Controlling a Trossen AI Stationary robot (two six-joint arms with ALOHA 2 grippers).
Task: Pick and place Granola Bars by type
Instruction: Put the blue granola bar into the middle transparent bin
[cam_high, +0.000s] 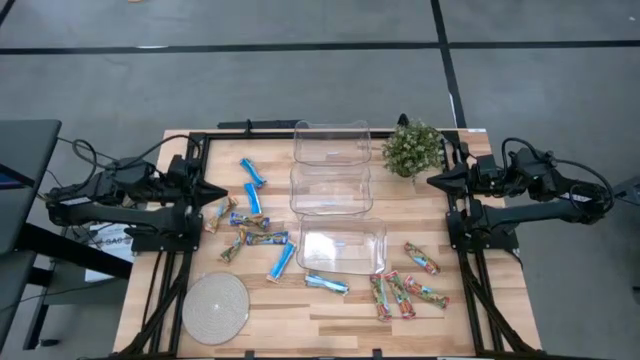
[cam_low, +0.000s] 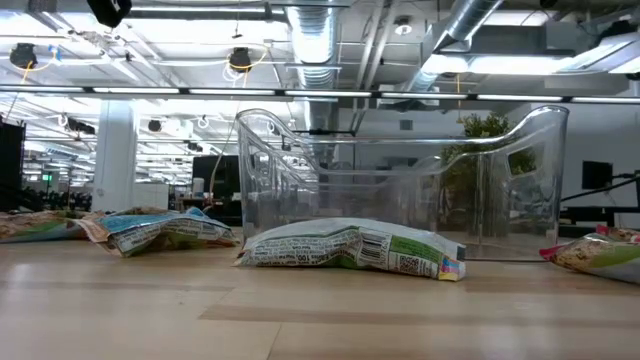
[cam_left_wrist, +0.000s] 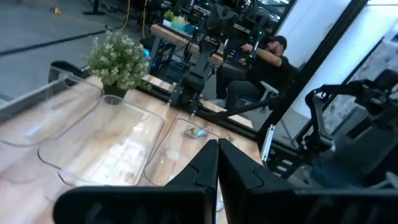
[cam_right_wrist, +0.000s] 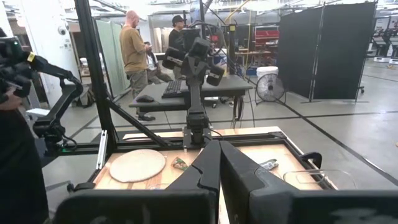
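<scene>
The Granola Bars lie flat and loose on the wooden table. Bright blue ones (cam_high: 253, 172) (cam_high: 281, 261) and tan-brown ones (cam_high: 248, 219) are left of centre; red-green-orange ones (cam_high: 400, 292) are at the near right. One bar (cam_low: 350, 248) lies in front of a clear bin in the low view. My left gripper (cam_high: 222, 192) (cam_left_wrist: 217, 146) hangs shut above the table's left side, pointing toward the middle. My right gripper (cam_high: 432, 180) (cam_right_wrist: 219, 146) hangs shut above the right side, facing it. Neither holds anything.
Three clear plastic bins (cam_high: 331, 142) (cam_high: 331, 188) (cam_high: 342, 247) stand in a row down the table's middle. A small potted plant (cam_high: 412, 148) stands at the far right. A round woven mat (cam_high: 215, 306) lies at the near left. People show in the room beyond.
</scene>
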